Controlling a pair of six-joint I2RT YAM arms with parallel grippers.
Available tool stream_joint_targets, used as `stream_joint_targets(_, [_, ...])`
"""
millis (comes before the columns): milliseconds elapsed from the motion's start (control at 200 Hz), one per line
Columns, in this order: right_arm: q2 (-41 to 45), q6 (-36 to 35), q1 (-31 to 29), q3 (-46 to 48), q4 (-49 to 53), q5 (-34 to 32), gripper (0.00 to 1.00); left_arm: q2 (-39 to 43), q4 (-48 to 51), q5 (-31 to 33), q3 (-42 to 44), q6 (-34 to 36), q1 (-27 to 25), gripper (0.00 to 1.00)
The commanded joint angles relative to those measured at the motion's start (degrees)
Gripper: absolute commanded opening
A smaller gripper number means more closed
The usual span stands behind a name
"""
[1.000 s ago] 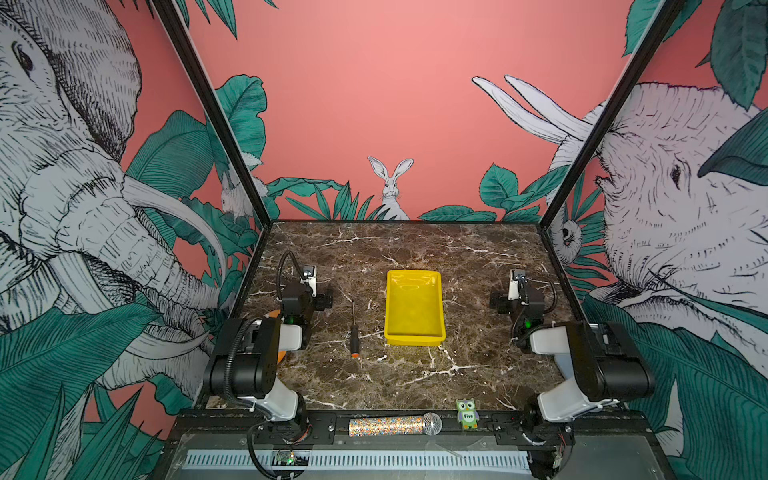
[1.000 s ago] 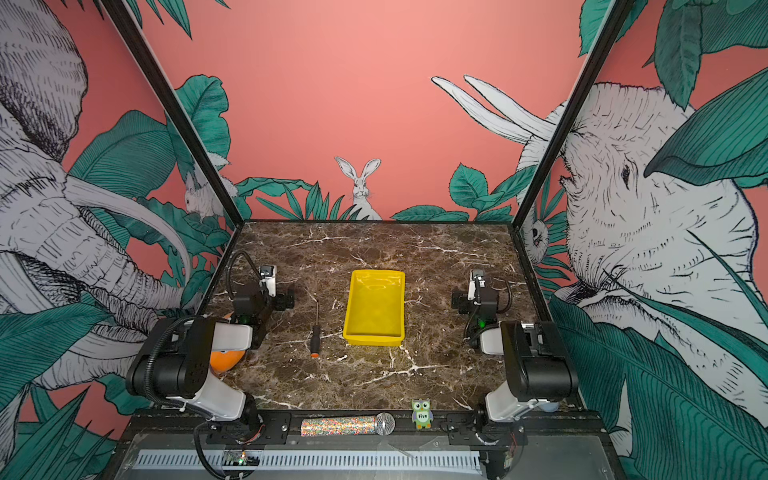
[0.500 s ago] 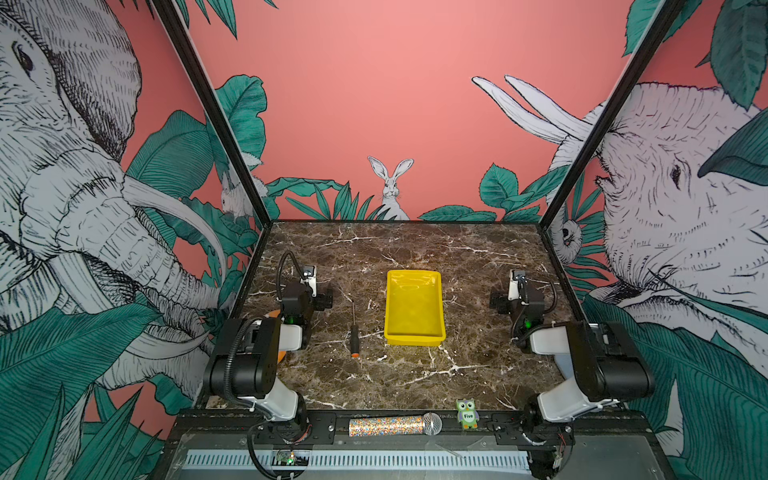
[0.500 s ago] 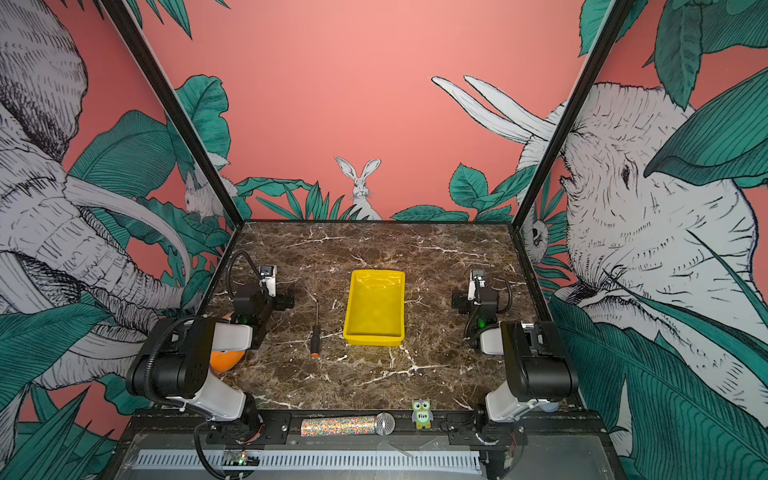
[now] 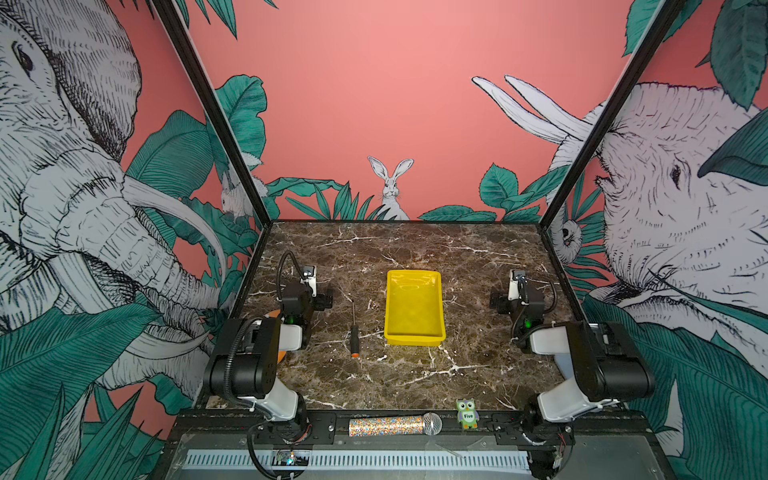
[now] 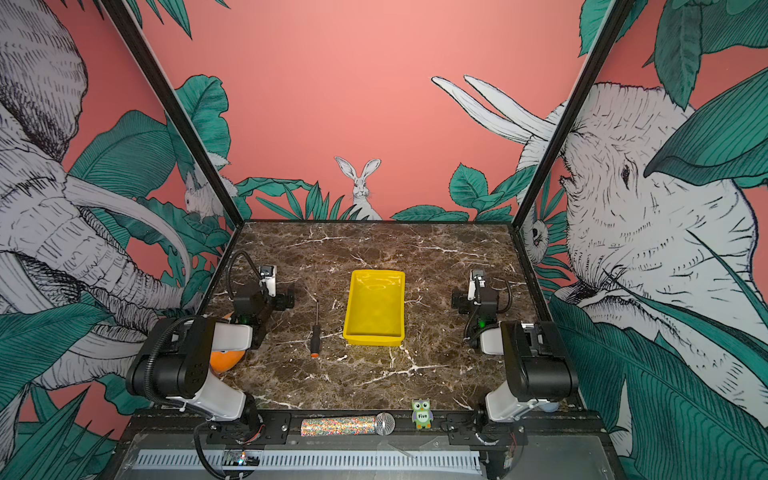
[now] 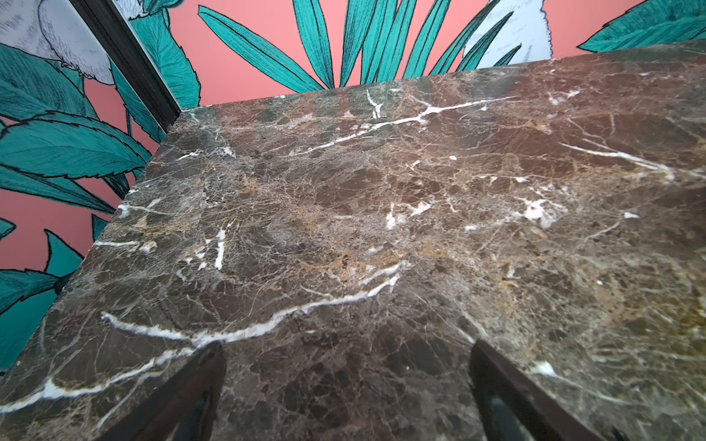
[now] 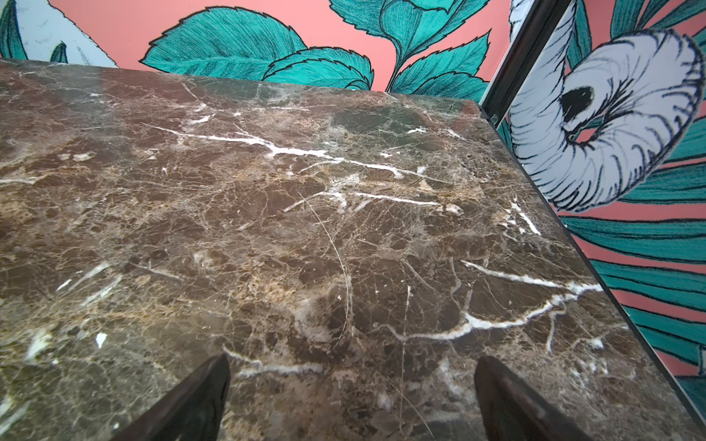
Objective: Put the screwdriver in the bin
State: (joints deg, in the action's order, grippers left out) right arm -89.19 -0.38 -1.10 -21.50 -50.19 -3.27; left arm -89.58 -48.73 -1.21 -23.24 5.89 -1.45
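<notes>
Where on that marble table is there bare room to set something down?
Widest: the far stretch of the table beyond the bin, and the near stretch between the bin and the microphone in front. Tight: the slim gap between screwdriver and bin, and the side edges, where the left hand and right hand sit.

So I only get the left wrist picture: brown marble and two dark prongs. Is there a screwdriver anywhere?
Observer: Yes. In both top views the screwdriver lies flat on the table, just left of the yellow bin, not touching it.
Operator: Anything in that bin?
Observer: Nothing, its inside is bare.
Operator: And the other arm?
Observer: The right gripper is open and holds nothing.
</notes>
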Motion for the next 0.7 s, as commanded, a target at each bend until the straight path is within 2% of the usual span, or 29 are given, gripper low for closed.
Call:
stream_joint_targets(0, [0.4,0.4,-0.2,-1.2,-1.5,-0.4,0.99,1.0,-0.3,2.4,-0.9,-0.2,0.1,1.00])
stream_joint_targets(135, [0.5,0.2,-0.2,-0.8,-2.1,0.2,0.99,3.1,5.8,8.1,-3.1,-1.7,-0.5,1.00])
stream_joint_targets(175, [0.7,0.0,-0.2,-0.6,-2.3,1.2,0.99,2.9,8.2,12.6,-4.8,-1.3,-1.6,1.00])
stream_joint_targets(255, [2.0,0.1,-0.2,-0.3,-2.2,0.7,0.99,4.1,21.5,22.9,-11.4,-2.5,-4.0,1.00])
stream_joint_targets(300, [4.4,0.0,-0.2,-0.6,1.2,0.8,0.99,4.8,26.9,27.4,-14.8,-3.0,-5.0,1.00])
stream_joint_targets(355, [9.0,0.7,-0.2,-3.0,10.5,1.0,0.99,6.1,28.7,31.8,-17.0,-3.6,-5.9,1.00])
stream_joint_targets(415, [14.0,3.0,-0.2,-7.4,24.3,1.0,0.99,9.4,27.9,32.2,-17.5,-3.8,-6.5,1.00])
stream_joint_targets(460, [16.8,4.8,-0.2,-10.9,33.1,1.4,0.99,12.4,31.1,32.4,-19.0,-7.0,-6.7,1.00])
stream_joint_targets(525, [20.0,5.8,-0.2,-15.2,42.7,2.7,0.99,16.0,40.5,32.9,-23.4,-13.8,-6.7,1.00])
stream_joint_targets(610, [24.0,7.2,-0.2,-19.5,51.5,4.4,0.99,18.3,54.5,29.8,-30.8,-21.6,-6.8,1.00])
stream_joint_targets(696, [27.6,8.9,-0.3,-22.5,57.0,6.8,0.99,18.6,64.9,23.1,-36.5,-23.0,-6.9,1.00])
